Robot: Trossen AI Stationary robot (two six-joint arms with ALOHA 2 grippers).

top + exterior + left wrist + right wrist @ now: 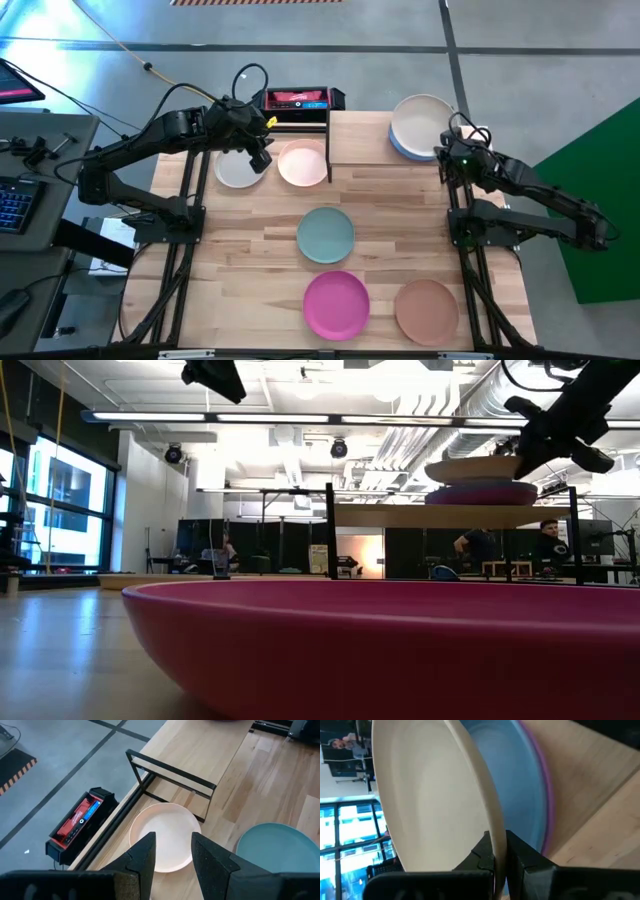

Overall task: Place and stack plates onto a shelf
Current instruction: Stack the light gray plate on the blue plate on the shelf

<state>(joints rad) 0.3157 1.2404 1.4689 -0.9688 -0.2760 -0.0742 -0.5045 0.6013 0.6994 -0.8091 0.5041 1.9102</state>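
Note:
My right gripper (pixel 443 152) is shut on the cream plate (pixel 420 120), which tops a stack with the blue plate (pixel 520 780) and the purple plate (pixel 480 493) on the right end of the shelf (pixel 365 140). My left gripper (pixel 258 150) is open and empty, hovering between the grey-white plate (pixel 236 170) and the pale pink plate (pixel 302 162), which both lie flat on the table left of the shelf. The teal plate (pixel 325 235), the magenta plate (pixel 336 304) and the tan-brown plate (pixel 426 311) lie flat on the table nearer the front. My right gripper pinches the cream plate's rim (pixel 492 827) between its two fingers, one on the upper face and one underneath. The fingers come from the table's right side, at the plate's near-right edge. The plate is tilted, its held edge (pixel 515 460) raised above the blue plate.
The shelf's black leg frame (pixel 172 775) stands just past the pale pink plate. A red and black device (pixel 297 98) sits beyond the table's far edge. The left half of the shelf board (pixel 355 135) is bare. People are in the room behind (pixel 550 540).

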